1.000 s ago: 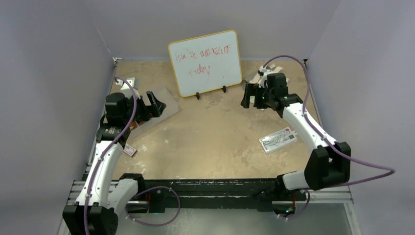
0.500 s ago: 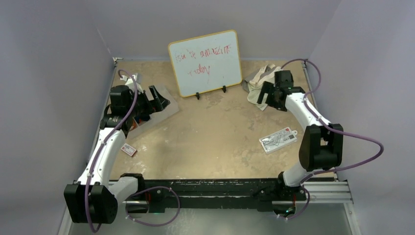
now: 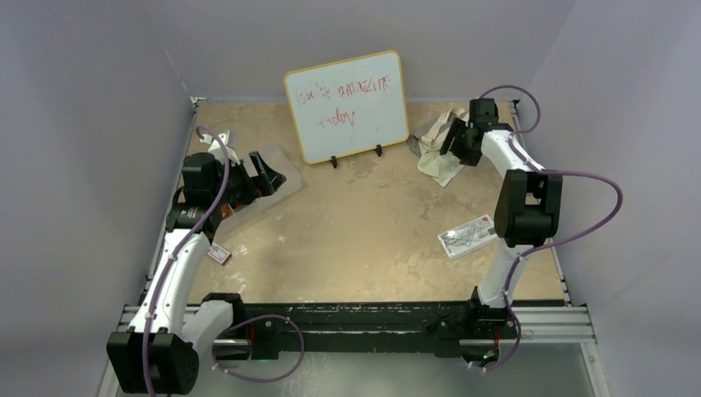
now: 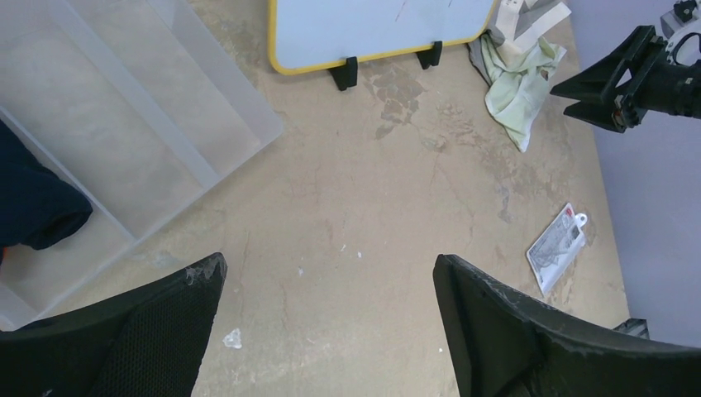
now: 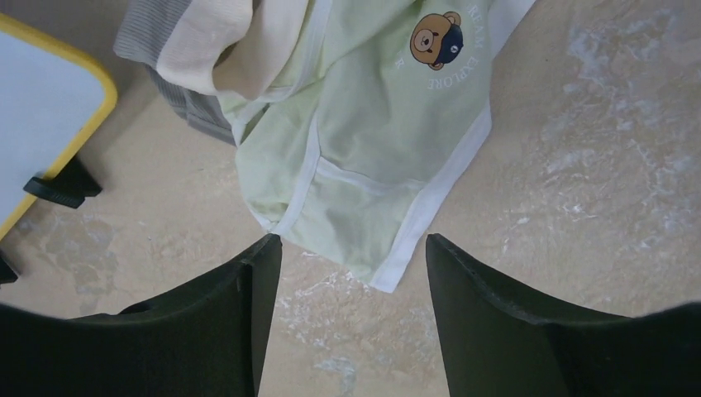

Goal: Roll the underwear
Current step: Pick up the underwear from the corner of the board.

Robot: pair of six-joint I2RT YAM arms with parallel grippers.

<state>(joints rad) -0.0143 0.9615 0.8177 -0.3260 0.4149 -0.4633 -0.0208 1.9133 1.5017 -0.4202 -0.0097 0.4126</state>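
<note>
Underwear (image 5: 364, 157), a pale green piece with a bear print, lies spread on the table (image 3: 364, 223) in the far right corner, just right of the whiteboard (image 3: 347, 106). A grey piece (image 5: 194, 58) with a beige waistband is bunched against its far edge, touching it. The right gripper (image 5: 349, 248) hangs over the near hem of the pale piece, its fingers partly open and closing, with nothing between them — whether the tips touch the cloth cannot be told. A navy piece (image 4: 33, 207) sits in one compartment of a clear bin (image 4: 165, 107) on the left side of the table. The left gripper (image 4: 329, 265) is wide open and empty, high above the bin — well apart from the pale piece. A white printed card (image 3: 469, 237) lies near the right arm.
</note>
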